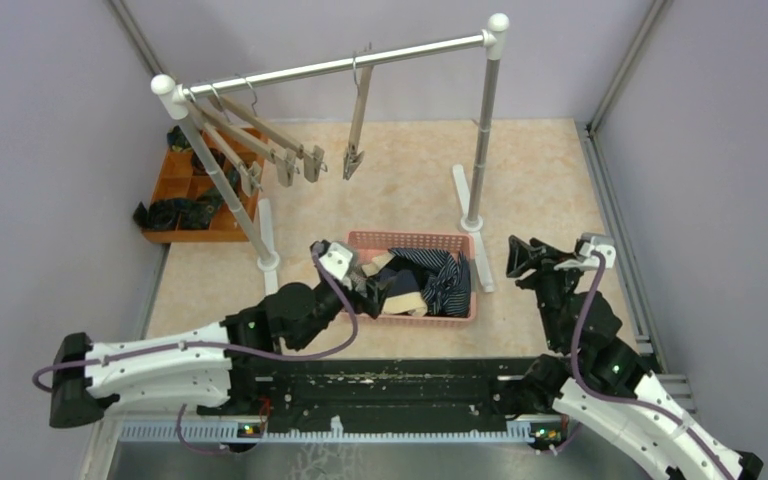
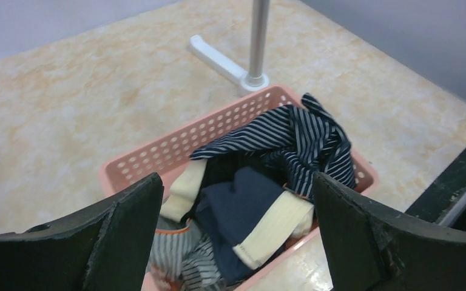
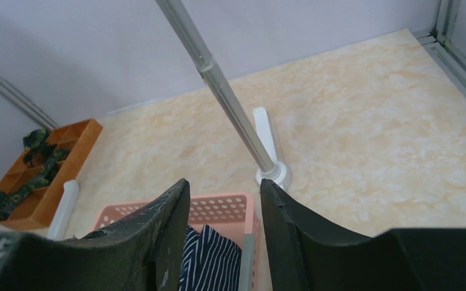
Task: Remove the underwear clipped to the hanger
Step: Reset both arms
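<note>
The underwear lies piled in the pink basket [image 1: 410, 238]: a navy white-striped pair [image 2: 291, 142], a plain navy pair [image 2: 243, 206] with a cream waistband, a black pair [image 2: 230, 167] and a grey-white striped pair [image 2: 176, 254]. Wooden clip hangers [image 1: 260, 140] hang at the rail's left end, and one hanger [image 1: 357, 120] near the middle; their clips hold no cloth. My left gripper [image 1: 365, 280] hovers open over the basket's left end, nothing between its fingers [image 2: 127, 224]. My right gripper [image 1: 520, 255] is open and bare, right of the basket.
An orange divided tray [image 1: 185, 190] with dark rolled bundles sits at the far left by the wall. The rack's right post [image 1: 482, 130] and white foot [image 1: 465, 195] stand just behind the basket. The left post's foot [image 1: 267, 240] is beside my left arm.
</note>
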Robot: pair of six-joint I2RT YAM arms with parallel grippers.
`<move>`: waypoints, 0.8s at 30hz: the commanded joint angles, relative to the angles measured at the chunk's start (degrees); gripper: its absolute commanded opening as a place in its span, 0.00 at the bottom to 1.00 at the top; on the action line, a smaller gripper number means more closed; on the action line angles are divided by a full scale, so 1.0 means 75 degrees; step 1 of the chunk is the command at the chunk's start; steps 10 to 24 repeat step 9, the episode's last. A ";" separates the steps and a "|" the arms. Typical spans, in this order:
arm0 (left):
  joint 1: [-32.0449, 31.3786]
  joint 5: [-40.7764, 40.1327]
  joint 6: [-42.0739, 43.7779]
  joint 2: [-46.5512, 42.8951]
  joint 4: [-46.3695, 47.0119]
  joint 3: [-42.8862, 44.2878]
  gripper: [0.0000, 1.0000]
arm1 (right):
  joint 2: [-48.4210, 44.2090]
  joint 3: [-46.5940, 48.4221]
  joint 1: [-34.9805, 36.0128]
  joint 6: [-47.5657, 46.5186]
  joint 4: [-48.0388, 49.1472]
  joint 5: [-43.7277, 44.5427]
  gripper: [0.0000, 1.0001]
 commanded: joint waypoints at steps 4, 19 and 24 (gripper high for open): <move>-0.0025 -0.0537 -0.1345 -0.2337 -0.2412 -0.0559 0.95 | -0.0275 0.0477 -0.0062 -0.0045 0.0162 0.0773 0.46; -0.0024 -0.0763 -0.1717 -0.3285 -0.3865 -0.0228 0.94 | 0.0042 0.0572 -0.0062 0.0043 0.0105 0.1043 0.49; -0.0024 -0.0763 -0.1717 -0.3285 -0.3865 -0.0228 0.94 | 0.0042 0.0572 -0.0062 0.0043 0.0105 0.1043 0.49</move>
